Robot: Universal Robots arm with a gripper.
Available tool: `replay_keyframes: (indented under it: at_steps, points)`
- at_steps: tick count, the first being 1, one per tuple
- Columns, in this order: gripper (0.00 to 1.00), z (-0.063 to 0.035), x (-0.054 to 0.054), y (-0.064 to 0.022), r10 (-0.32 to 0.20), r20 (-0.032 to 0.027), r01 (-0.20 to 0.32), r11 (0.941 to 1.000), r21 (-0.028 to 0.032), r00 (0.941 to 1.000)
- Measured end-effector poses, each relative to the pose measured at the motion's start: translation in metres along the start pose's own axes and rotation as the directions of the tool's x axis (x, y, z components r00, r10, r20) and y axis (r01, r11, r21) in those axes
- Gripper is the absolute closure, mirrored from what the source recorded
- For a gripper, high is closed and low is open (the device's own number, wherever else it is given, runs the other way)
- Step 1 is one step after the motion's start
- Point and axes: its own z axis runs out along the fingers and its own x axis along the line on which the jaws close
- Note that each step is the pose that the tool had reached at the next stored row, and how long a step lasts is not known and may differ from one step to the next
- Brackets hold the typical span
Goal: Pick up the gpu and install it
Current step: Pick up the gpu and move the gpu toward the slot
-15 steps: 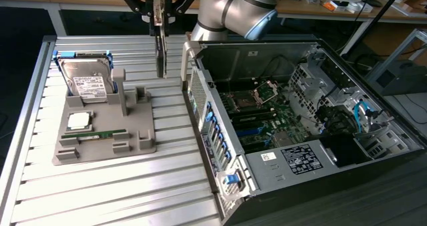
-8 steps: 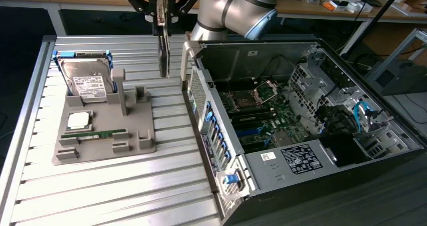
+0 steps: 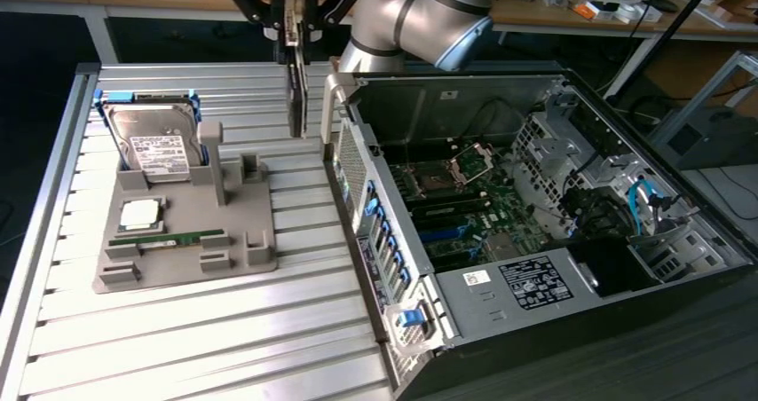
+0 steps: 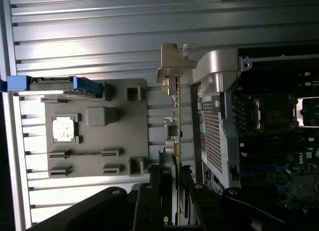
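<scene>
The gpu (image 3: 297,95) hangs upright as a thin dark card above the ribbed table, between the grey holder (image 3: 243,241) and the open computer case (image 3: 355,161). My gripper (image 3: 296,33) is shut on its top edge. In the wrist view the gpu (image 4: 175,116) appears edge-on, like a blade, with its pale metal bracket (image 4: 175,61) at the far end. There the gripper (image 4: 176,167) clamps it between black fingers (image 4: 166,163). The card sits just outside the case wall (image 4: 214,121), apart from the motherboard (image 3: 462,206).
The grey holder carries a silver hard drive (image 3: 154,144) in a blue bracket, a square processor (image 3: 140,212) and a green memory stick (image 3: 166,239). The case lies open on the exterior view's right, with drive cages (image 3: 556,135) and cables inside. A cluttered bench stands behind.
</scene>
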Motion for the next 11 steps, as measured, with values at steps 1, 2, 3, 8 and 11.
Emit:
replay_keyframes:
  at_steps: [1, 2, 3, 8, 11]
  points:
    - [0.73, 0.0001, -0.0006, 0.0, 0.0, 0.0001, 0.0, 1.0, -0.0001, 1.0]
    - [0.73, 0.0001, -0.0014, 0.0, 0.0, 0.0, 0.0, 1.0, 0.0, 1.0]
    - [0.73, 0.0001, -0.0023, 0.0001, 0.0, 0.0001, 0.0, 1.0, 0.0, 1.0]
    - [0.73, 0.0002, -0.0059, 0.0002, 0.0, 0.0001, 0.0, 1.0, -0.0001, 1.0]
    - [0.73, 0.0003, -0.0078, 0.0003, 0.0, 0.0001, 0.0, 1.0, -0.0001, 1.0]
